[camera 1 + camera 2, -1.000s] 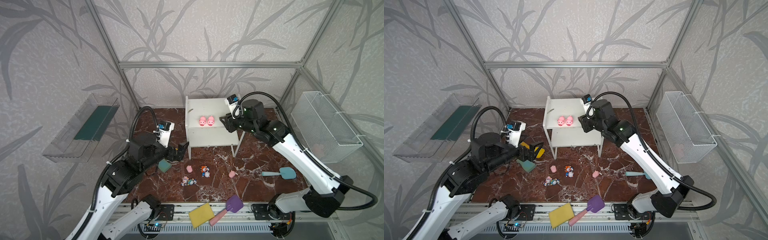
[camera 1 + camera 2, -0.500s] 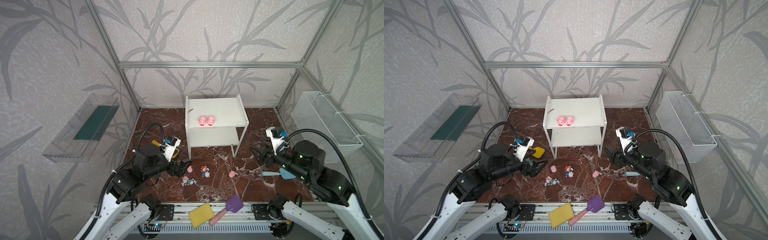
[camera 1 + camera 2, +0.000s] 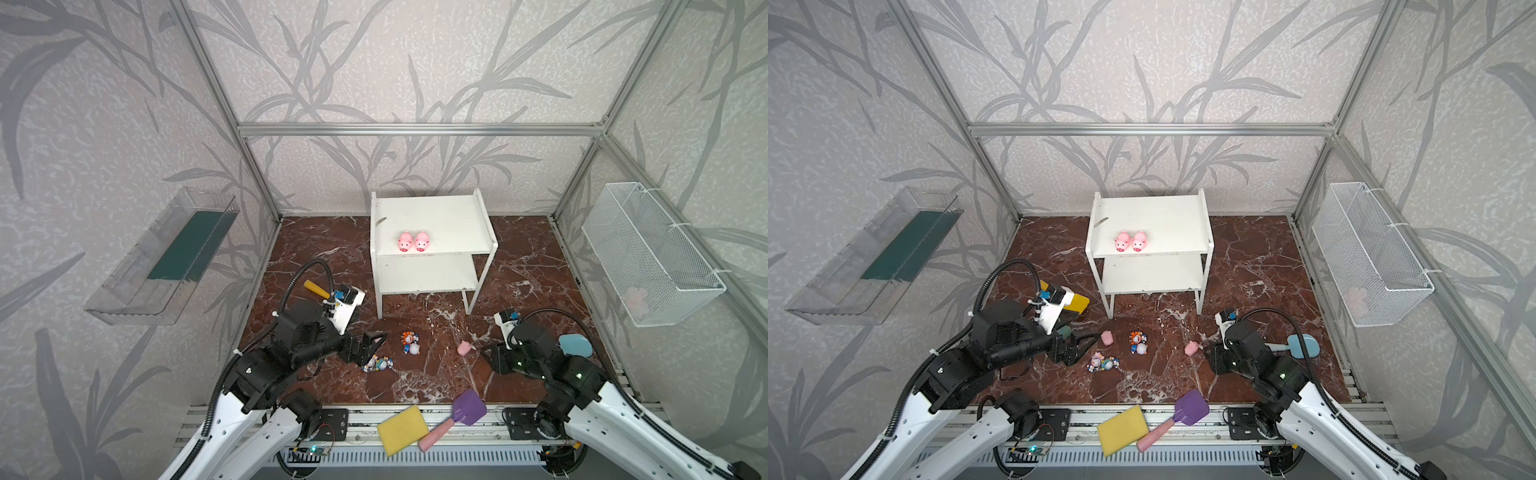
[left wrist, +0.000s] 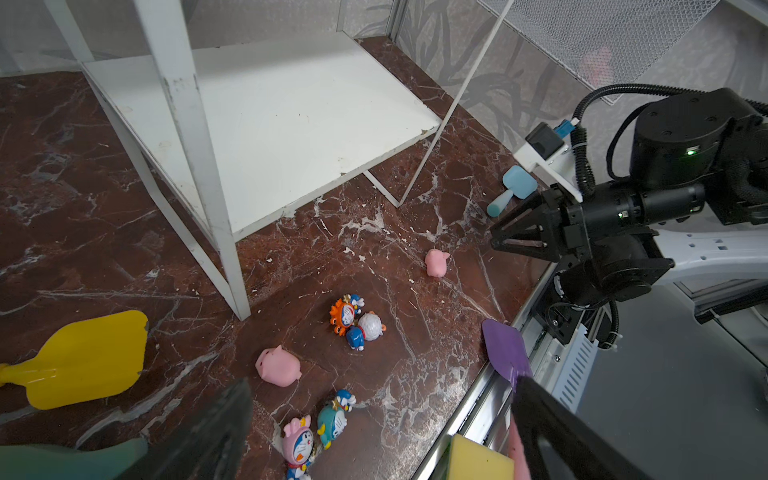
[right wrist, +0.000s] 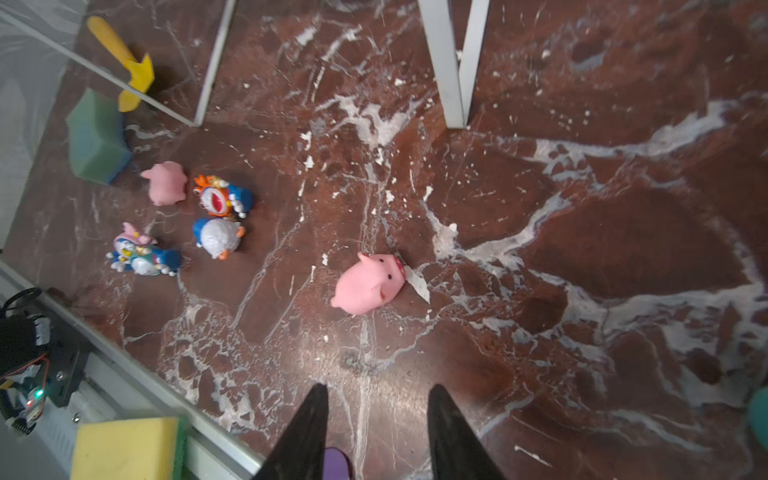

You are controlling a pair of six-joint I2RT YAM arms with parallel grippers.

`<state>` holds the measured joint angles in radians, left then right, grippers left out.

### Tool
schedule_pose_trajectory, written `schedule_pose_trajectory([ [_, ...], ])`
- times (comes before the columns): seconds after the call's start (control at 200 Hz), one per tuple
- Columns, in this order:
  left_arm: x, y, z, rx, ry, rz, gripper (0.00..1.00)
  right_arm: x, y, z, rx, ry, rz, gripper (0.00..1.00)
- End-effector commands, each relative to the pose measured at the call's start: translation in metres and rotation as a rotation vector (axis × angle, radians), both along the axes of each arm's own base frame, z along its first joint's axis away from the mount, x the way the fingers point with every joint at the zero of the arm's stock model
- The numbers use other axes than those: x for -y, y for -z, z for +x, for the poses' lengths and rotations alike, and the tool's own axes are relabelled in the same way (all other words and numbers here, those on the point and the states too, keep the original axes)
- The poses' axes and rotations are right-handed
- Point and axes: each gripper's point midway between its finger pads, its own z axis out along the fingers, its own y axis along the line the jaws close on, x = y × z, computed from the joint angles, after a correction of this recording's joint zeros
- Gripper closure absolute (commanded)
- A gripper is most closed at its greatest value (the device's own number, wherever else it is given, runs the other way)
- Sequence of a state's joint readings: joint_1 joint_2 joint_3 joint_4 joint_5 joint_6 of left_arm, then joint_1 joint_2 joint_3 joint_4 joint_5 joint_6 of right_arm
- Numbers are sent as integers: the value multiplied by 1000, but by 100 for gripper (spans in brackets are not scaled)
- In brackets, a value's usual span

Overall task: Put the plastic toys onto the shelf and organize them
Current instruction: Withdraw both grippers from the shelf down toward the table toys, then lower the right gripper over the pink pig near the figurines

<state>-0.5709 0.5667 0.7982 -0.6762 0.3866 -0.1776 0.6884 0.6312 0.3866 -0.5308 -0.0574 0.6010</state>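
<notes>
Two pink pigs (image 3: 404,242) (image 3: 422,241) stand side by side on the top board of the white shelf (image 3: 453,216). A third pig (image 5: 368,284) lies on the floor just ahead of my right gripper (image 5: 378,388), which is open with nothing between its fingers. Another pig (image 4: 278,368) lies by my left gripper (image 4: 382,432), which is wide open and empty. Teal (image 4: 332,419) and pink (image 4: 297,442) figurines lie below the left gripper's gap. Orange (image 4: 344,316) and white-blue (image 4: 368,328) figurines lie a little farther off.
A yellow shovel (image 4: 83,357) and a green sponge (image 5: 97,139) lie left of the shelf legs. A blue shovel (image 3: 575,345) lies behind the right arm. A purple shovel (image 3: 467,409) and a yellow sponge (image 3: 402,430) rest on the front rail. Wire basket (image 3: 652,257) right, clear tray (image 3: 166,257) left.
My right arm has left the shelf top and come down low over the floor at the front right, facing the lone pig. The left gripper moved forward and down toward the figurines.
</notes>
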Motion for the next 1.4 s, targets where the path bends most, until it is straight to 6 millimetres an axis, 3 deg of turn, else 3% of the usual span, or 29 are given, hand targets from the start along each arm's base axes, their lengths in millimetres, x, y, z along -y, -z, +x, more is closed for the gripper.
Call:
schedule_pose_trajectory([
  [0.0,0,-9,2,45,-7,-38,1,-17,-6,26,34,67,64,63],
  [0.255,0,-1,6,23,-31,-37,1,-17,15,58,10,134,-45,68],
  [0.52,-1,2,8,27,-42,-25,1,-20,41,70,-62,136,-81,69],
  [0.765,-2,1,8,28,-41,-28,1,-26,62,52,-141,34,-121,73],
  [0.93,-2,0,7,34,-38,-32,1,-25,64,26,-145,-20,-146,73],
  [1.244,0,-1,6,35,-31,-37,1,-58,62,-13,-122,-197,-116,73],
  [1.394,-1,-1,6,37,-33,-39,1,-49,67,-19,-125,-187,-158,72],
])
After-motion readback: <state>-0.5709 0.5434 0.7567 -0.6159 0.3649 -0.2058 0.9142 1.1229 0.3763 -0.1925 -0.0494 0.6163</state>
